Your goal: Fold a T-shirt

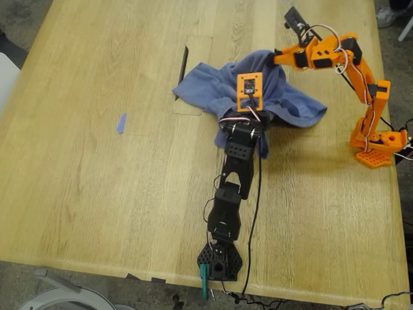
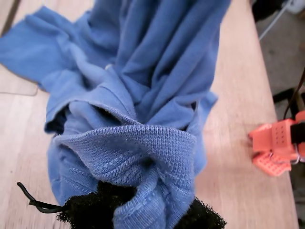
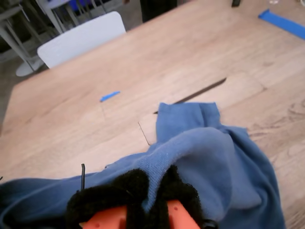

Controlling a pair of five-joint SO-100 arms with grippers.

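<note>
Your first hand [image 2: 145,215] is clenched on the T-shirt [image 2: 157,71]. Its own wrist view shows a ribbed, stitched edge of the cloth bunched between the black foam pads [image 2: 90,212], a detail the exterior view hides under an orange plate and the draped fabric. Your second hand [image 3: 143,202] is also clamped on the shirt, with a blue fold passing up between its foam-covered fingers [image 3: 102,195].

In the exterior view the black arm [image 1: 229,194] stretches in a nearly straight line from its base at the near edge of the worktop [image 1: 97,181] to the first hand [image 1: 250,87]. The orange arm rises from its base [image 1: 377,145], bends at the elbow and reaches across to the second hand [image 1: 276,58]. The two hands sit near each other.

The T-shirt [image 1: 206,87] is a crumpled heap on the worktop. It is gathered up at both hands and spreads outward beyond and beside them.

Ahead of the second hand, past the cloth, its wrist view shows a rectangular cutout panel [image 3: 205,93] with a dark slot. Farther on lie a small blue tape scrap [image 3: 110,96] and a white chair [image 3: 81,38] off the worktop's edge. A longer blue tape strip [image 3: 283,23] lies far off to one side, seen only there. A black cable [image 1: 255,200] hangs beside the black arm.
</note>
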